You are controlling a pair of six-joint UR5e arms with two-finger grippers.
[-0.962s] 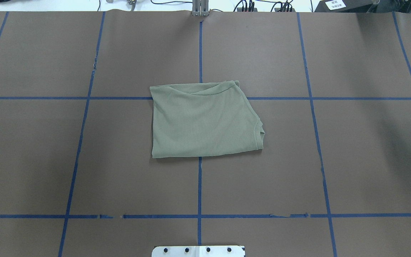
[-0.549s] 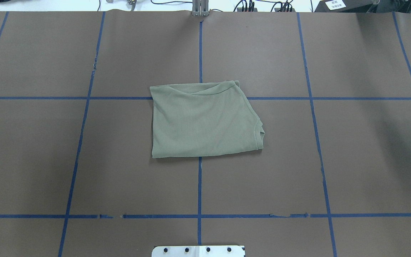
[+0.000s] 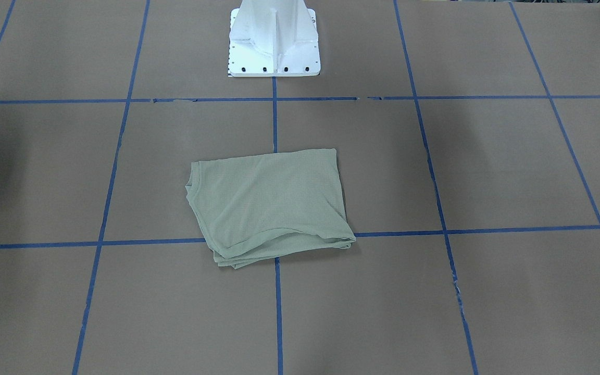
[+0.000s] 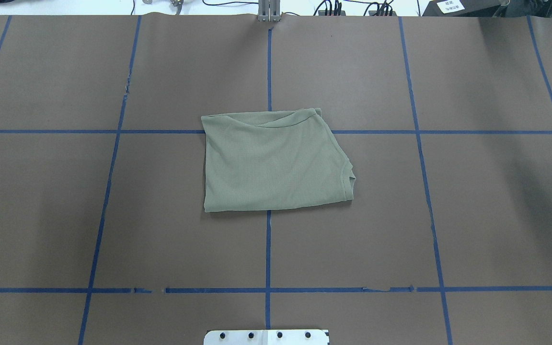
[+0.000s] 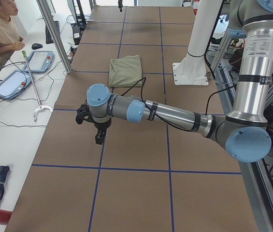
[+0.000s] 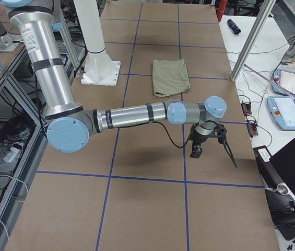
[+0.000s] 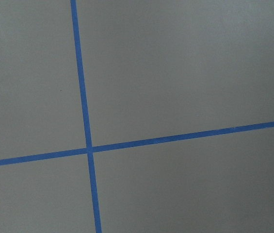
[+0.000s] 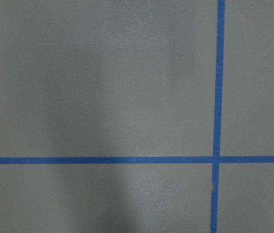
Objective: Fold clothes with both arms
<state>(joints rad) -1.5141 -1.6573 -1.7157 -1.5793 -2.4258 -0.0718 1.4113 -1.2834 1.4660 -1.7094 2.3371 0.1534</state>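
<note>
- step: the shirt [image 4: 273, 160] lies in a compact, roughly square stack at the middle of the surface [image 4: 41, 215], so the folding looks done or nearly so.
- shirt sits over a tape [image 4: 269, 249] crossing, in front of the base [image 3: 274, 41], with nothing touching it.
- front view: the layered edges on the side away from the robot splay a bit and the corners don't line up; the ribbed hem shows on one side.
- left arm [image 5: 175, 113] is stretched towards its end of the surface, left tool [image 5: 99, 137] hanging high over bare paper, well apart from the shirt.
- right arm [image 6: 131, 114] mirrors it at the other end, right tool [image 6: 196, 151] also over bare paper, well apart from the shirt.
- tool state: both show clearly only in the side views, so you can't tell how far open either one is. neither seems to carry any cloth.
- wrist views: only bare surface and tape crossings, no fingers, no shirt.
- next: if you count this as folded, park the arms. if you want another fold or a tidy-up, bring both tools back to the splayed edge, pinch all layers at the two corners and move them together so the stack doesn't skew.
</note>
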